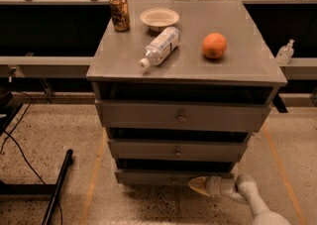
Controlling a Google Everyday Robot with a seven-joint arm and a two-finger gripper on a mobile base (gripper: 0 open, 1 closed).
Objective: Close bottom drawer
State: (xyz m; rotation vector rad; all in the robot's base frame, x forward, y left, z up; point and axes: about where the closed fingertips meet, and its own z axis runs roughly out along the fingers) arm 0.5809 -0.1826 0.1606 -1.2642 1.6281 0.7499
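Observation:
The grey cabinet (183, 65) has three drawers. The bottom drawer (148, 176) is the lowest and narrowest grey front, near the floor, with a dark gap above it. My gripper (194, 185) comes in from the lower right on a white arm (247, 194). Its pale tan tip is right at the bottom drawer's front, just right of the middle, and looks to be touching it. The drawer's small knob is just left of the gripper tip.
On the cabinet top lie a brown can (120, 12), a white bowl (159, 18), a clear bottle (159, 46) on its side and an orange (214, 45). The middle drawer (176, 149) and top drawer (181, 116) sit above. A black pole (58, 187) lies on the floor at left.

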